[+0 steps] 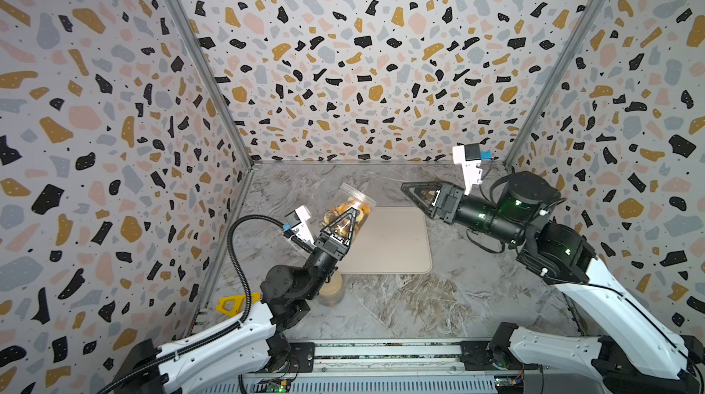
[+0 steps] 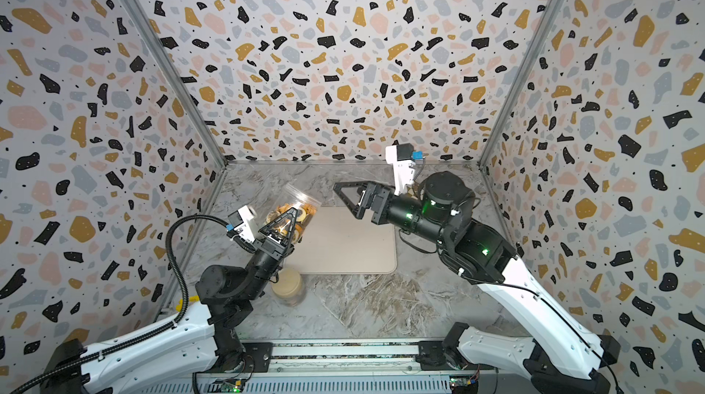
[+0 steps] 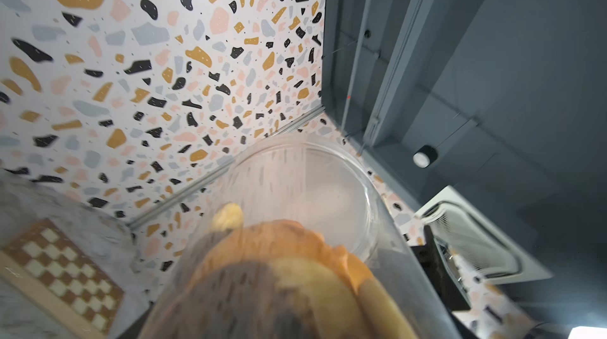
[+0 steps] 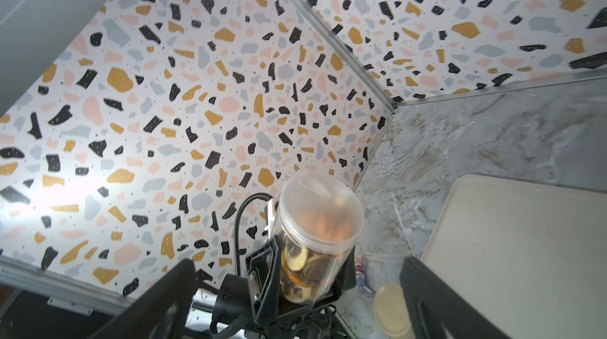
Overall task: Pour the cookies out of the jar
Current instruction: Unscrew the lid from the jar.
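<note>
A clear plastic jar (image 1: 353,203) (image 2: 297,201) hangs tilted over the left edge of the beige tray (image 1: 393,247) (image 2: 351,247). Its lidded mouth points up and toward the back right. My left gripper (image 1: 349,216) (image 2: 290,220) is shut on the jar's lower body. The cookies (image 1: 343,212) (image 4: 297,263), golden and dark brown, lie heaped in the lower half of the jar (image 4: 320,219); in the left wrist view the cookies (image 3: 279,275) are a blur inside the jar (image 3: 312,183). My right gripper (image 1: 410,190) (image 2: 341,190) hovers open above the tray's far right corner, its black fingers (image 4: 170,288) spread wide with nothing between them.
Another container with a round beige lid (image 1: 330,291) (image 2: 288,288) (image 4: 391,307) stands on the marble table, in front of the tray and beside the left arm. A yellow part (image 1: 229,304) sits at the foot of the left wall. Patterned walls close in three sides.
</note>
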`<state>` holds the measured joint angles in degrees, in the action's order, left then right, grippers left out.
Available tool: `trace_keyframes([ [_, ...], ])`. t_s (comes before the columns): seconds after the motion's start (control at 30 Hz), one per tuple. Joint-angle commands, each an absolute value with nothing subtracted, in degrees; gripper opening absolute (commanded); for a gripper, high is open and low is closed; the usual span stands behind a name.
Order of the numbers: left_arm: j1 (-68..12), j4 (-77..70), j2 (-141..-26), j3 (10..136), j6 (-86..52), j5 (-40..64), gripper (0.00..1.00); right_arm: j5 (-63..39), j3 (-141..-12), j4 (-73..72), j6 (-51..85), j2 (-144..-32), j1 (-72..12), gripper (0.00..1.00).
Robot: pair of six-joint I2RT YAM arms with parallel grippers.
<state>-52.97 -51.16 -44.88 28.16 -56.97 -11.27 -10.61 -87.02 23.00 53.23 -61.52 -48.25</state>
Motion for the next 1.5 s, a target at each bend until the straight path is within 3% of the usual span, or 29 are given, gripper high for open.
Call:
trace_keyframes([
  [0.0,-52.8,-32.9,-42.8,38.4,-32.6,-4.1,0.00,-10.6,-90.7,35.4,59.2,-64.4,-47.3,0.99],
  [0.13,-52.8,-28.4,-45.3,40.3,-16.7,1.8,0.00,-10.2,-90.7,35.2,62.8,-63.7,-47.2,0.99],
  [0.3,-53.5,-26.8,-48.8,40.1,-7.6,4.8,0.00,-15.4,-86.2,27.9,69.5,-63.5,-46.6,0.99],
  [0.5,-53.7,-34.8,-50.4,36.7,-7.5,5.1,0.00,-14.6,-86.3,29.9,73.5,-65.9,-46.6,0.99],
  [0.77,-53.7,-34.7,-49.3,37.4,-6.2,5.4,0.00,-9.9,-85.9,34.8,76.0,-66.3,-47.2,1.00],
  [1.47,-53.8,-38.2,-49.6,37.6,-6.2,5.2,0.00,-13.2,-73.8,20.6,81.5,-63.2,-50.6,0.95],
])
